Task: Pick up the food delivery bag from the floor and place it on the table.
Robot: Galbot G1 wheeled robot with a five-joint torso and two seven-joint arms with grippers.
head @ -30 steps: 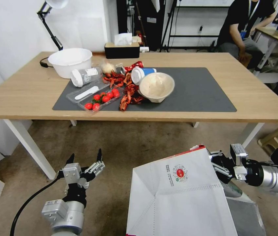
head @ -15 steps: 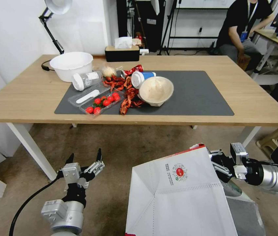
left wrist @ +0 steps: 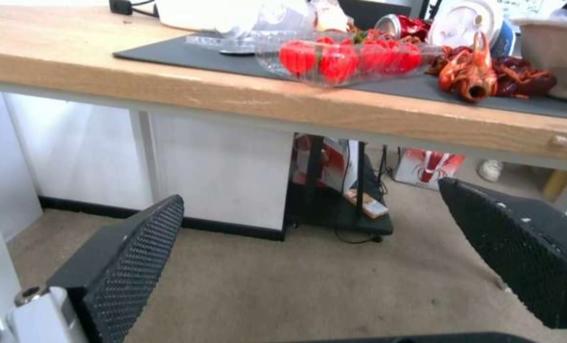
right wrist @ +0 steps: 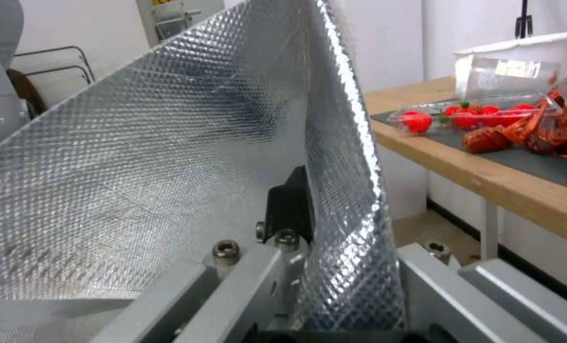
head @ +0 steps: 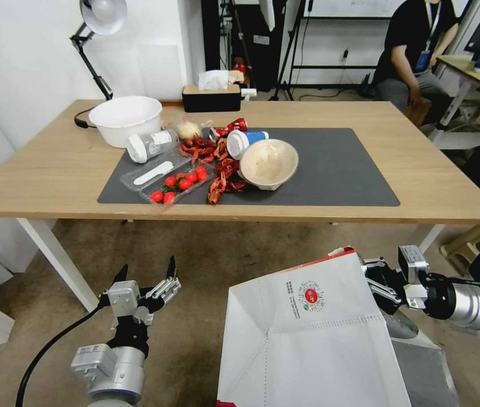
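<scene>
Right gripper [head: 376,285] pinches the boxy white paper food delivery bag's [head: 307,339] quilted silver-foil wall [right wrist: 169,157], at five o'clock below the light-wood table [head: 432,181]. Left gripper [head: 145,278] hangs wide open at seven o'clock.

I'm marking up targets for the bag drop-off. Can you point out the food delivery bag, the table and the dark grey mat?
food delivery bag [head: 313,345]: head view, white front panel below the logo.
table [head: 432,169]: head view, bare wood right of the mat.
dark grey mat [head: 341,164]: head view, bare right half.
</scene>
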